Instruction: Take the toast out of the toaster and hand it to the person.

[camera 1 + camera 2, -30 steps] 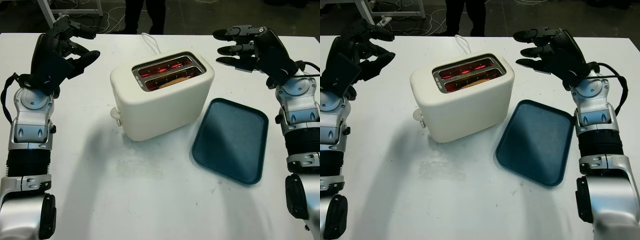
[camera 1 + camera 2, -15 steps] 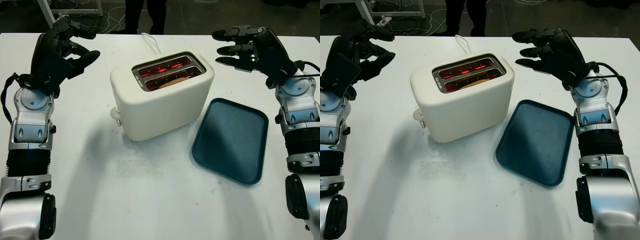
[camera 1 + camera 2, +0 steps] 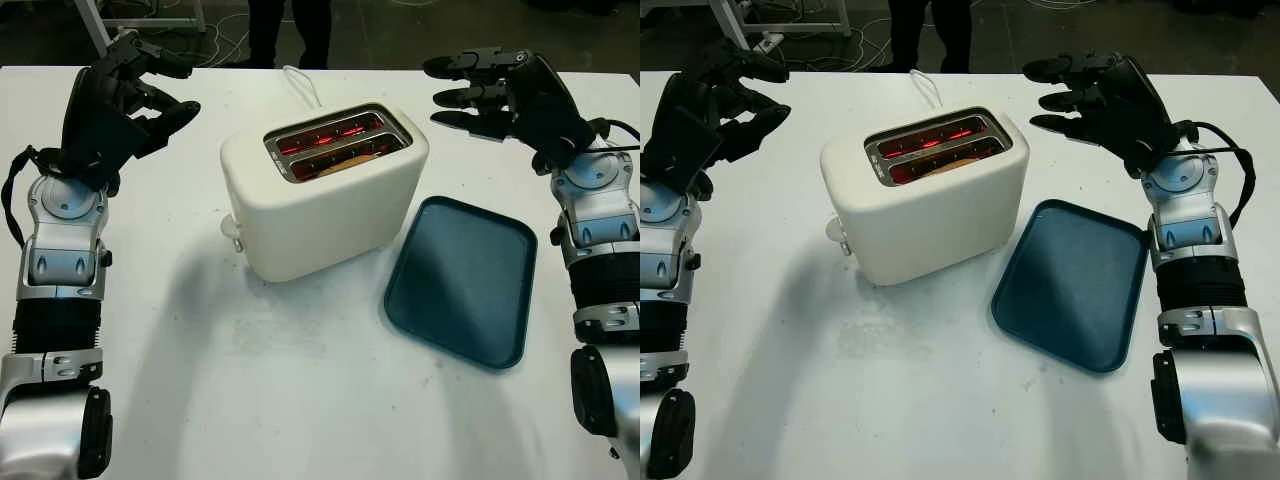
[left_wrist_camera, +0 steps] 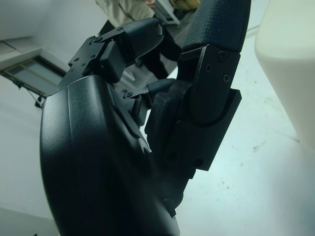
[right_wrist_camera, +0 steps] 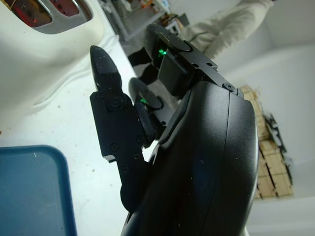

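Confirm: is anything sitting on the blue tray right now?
No, the blue tray lies bare on the table to the right of the toaster, with nothing on its surface.

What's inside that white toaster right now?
The toaster has two slots glowing red. A slice of toast sits low in the slot nearer the robot; its lower part is hidden. The far slot looks empty.
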Action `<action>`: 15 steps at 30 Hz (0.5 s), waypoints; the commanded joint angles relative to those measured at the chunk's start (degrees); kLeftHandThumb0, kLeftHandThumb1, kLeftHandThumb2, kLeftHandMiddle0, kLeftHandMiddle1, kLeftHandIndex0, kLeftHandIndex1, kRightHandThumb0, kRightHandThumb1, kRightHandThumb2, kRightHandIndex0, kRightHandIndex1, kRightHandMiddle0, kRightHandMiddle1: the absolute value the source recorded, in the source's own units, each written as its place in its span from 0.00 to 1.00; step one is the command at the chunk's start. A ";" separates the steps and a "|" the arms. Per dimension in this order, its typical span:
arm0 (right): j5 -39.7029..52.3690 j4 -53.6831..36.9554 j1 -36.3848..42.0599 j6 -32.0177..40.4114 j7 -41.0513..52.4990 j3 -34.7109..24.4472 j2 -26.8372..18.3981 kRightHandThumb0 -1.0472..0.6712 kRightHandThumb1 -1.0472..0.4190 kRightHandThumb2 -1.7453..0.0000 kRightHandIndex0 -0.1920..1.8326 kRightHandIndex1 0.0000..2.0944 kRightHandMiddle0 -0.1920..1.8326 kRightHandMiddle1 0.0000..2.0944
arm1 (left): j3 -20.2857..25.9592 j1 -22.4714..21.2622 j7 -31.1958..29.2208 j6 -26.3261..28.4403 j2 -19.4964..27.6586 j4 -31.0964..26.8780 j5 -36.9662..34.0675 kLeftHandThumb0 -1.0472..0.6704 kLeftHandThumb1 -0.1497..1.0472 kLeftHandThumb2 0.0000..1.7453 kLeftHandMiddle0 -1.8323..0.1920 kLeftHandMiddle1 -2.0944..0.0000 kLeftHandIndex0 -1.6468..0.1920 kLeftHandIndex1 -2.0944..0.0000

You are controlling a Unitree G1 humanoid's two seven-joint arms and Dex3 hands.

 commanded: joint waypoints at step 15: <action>0.51 0.24 -0.77 -1.25 0.10 -0.26 -0.39 0.39 0.12 1.00 0.52 0.01 0.49 0.00 | 0.14 0.43 -0.17 -0.78 0.86 -1.15 -0.14 0.00 0.89 0.06 0.70 0.39 0.70 0.45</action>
